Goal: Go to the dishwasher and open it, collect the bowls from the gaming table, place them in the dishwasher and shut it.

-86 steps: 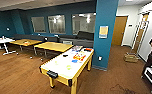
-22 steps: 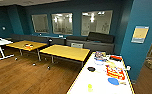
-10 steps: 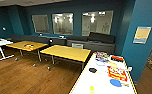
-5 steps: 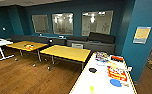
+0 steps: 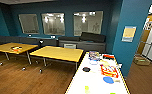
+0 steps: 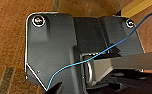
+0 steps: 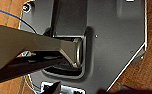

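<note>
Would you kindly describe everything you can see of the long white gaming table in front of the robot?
The gaming table runs away from the camera at the lower right of the head view, its near end cut off by the picture's edge. Its top looks glossy white and flat, edged by a thin yellow frame. Several small things lie on it, among them a dark round one, a blue round one and colourful red-and-yellow graphics; what they are cannot be told. It stands on the brown wooden floor, beside the yellow-topped table and close to the teal pillar.

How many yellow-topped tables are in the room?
2. One yellow table stands in the middle, just beyond the white gaming table. The other yellow table is farther left, with something small on it. More may be out of view.
</note>
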### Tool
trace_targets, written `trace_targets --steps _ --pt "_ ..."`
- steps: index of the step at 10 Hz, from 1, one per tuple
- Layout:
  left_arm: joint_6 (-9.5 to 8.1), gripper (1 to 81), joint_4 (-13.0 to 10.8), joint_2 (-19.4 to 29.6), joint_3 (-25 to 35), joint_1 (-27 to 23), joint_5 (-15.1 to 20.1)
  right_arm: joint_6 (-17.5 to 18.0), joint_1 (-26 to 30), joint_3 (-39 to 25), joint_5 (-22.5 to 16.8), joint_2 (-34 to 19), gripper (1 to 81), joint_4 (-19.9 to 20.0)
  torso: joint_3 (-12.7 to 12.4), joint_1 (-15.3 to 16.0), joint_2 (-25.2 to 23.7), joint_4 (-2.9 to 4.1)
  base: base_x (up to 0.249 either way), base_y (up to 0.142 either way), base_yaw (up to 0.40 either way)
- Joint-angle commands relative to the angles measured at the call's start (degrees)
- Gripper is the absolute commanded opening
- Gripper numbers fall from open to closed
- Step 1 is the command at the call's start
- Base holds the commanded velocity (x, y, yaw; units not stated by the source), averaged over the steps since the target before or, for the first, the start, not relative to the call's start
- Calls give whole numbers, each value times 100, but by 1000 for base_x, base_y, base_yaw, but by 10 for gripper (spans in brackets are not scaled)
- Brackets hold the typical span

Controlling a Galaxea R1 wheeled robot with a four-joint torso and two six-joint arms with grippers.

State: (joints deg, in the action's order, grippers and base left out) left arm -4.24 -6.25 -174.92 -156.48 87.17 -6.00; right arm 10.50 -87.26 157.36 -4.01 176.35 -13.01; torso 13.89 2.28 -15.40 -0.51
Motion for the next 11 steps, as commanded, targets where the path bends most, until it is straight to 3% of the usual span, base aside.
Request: trace_targets --steps 1,8,11 --pt "38 811 -60 -17 3 -266 275 -30 327 -5 -293 -1 811 53 0 0 0 0 0 0 -237" --pt "38 811 -25 -8 -6 -266 275 -39 310 -48 -284 -1 811 61 0 0 0 0 0 0 -209" --pt "46 811 -69 -34 12 -249 266 -56 310 -126 -258 -89 811 44 0 0 0 0 24 0 0"
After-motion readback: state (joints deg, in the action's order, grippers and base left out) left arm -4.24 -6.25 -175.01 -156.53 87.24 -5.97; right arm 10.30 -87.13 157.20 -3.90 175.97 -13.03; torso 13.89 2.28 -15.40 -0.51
